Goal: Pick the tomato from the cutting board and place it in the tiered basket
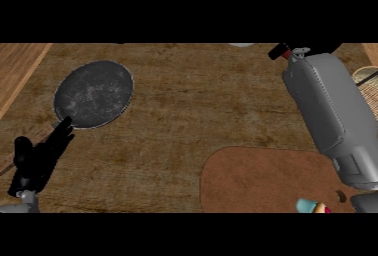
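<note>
Brown bench (192,105) fills the view. At its lower left the left hand (37,160) rests with fingers straight and apart, beside a dark round frying pan. Further right, the cutting board (258,180) shows no tomato. The tomato (276,54) is only a red edge at the top, clamped in the right hand (285,48), whose fingers curl over it. The tiered basket (367,75) lies right of that hand, beyond the forearm, so the carry likely runs rightward.
</note>
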`<state>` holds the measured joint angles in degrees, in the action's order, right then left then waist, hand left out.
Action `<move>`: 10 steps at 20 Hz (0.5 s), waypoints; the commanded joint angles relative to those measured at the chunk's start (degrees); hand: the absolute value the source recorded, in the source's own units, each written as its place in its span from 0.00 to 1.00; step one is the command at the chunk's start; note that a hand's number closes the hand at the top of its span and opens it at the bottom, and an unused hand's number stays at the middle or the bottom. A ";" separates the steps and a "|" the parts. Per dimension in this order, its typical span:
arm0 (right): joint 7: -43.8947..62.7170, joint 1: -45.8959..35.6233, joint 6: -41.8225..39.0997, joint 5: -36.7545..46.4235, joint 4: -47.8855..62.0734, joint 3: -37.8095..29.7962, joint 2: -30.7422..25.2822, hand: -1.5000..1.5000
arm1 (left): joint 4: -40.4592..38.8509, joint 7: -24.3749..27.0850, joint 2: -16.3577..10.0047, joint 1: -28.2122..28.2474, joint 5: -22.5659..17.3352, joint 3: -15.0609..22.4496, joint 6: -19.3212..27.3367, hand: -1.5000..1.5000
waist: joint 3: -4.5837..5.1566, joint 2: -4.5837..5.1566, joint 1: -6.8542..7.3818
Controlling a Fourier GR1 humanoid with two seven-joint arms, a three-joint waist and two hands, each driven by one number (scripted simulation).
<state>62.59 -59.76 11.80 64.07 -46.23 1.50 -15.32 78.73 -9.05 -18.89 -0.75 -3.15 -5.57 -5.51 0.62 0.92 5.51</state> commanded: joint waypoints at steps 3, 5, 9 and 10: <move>17.01 -12.26 2.95 11.66 6.89 0.03 1.26 1.00 | 0.39 -0.51 -0.20 0.58 -0.66 -0.69 -0.29 0.50 | -0.46 -0.13 -0.69; 17.07 -13.64 5.39 13.26 9.13 -1.62 1.49 1.00 | -1.32 0.54 0.63 -0.58 0.21 -0.44 0.66 0.50 | -0.47 0.31 -1.31; 15.06 -14.17 10.53 16.87 12.60 -3.77 0.10 1.00 | -1.88 1.68 1.53 0.53 0.52 -0.31 1.08 0.50 | -0.53 0.50 -1.52; 15.57 -16.31 9.06 17.25 12.95 -4.50 0.14 1.00 | 0.36 0.01 1.74 0.53 0.66 0.24 1.52 0.50 | -0.58 0.17 -1.55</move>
<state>67.28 -72.43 15.27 78.35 -36.36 -1.32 -14.92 77.98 -9.09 -18.13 -1.04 -3.06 -6.06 -4.67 0.15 1.14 4.17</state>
